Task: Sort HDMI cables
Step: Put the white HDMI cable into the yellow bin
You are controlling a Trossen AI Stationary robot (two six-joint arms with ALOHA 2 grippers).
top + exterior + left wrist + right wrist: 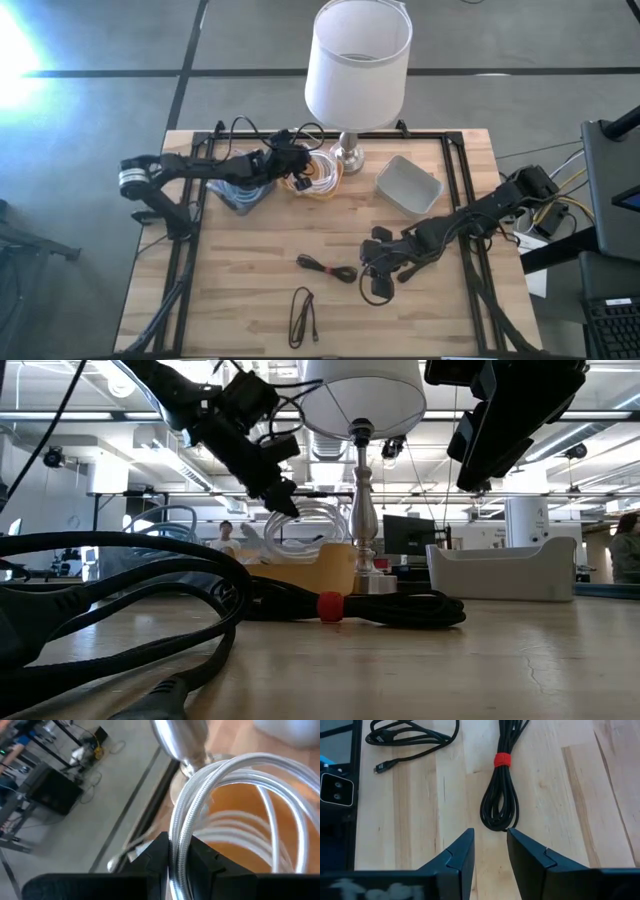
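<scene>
My left gripper (297,168) is at the far side of the table, over the orange tray (322,190), and is shut on a white braided cable loop (200,785). More white loops (318,176) lie in that tray. Light blue cables (240,197) lie in a tray under my left arm, partly hidden. A black bundle with a red tie (501,785) lies on the table in front of my right gripper (490,855), which is open and empty above it (375,275). A second black cable (302,317) lies near the front edge. My left gripper pinches several side-by-side strands of the white loop (179,851) between its two fingers. The fingers lie across the strands. In the low view the fingers (282,495) slant down from the table's left onto the loop's top (300,512). The loop stands up from the orange tray.
A lamp stands just beyond the orange tray, its metal base (348,152) close to my left gripper and its white shade (357,62) above. An empty grey tray (408,185) stands right of the lamp. Black frame rails (455,190) run along the table's sides.
</scene>
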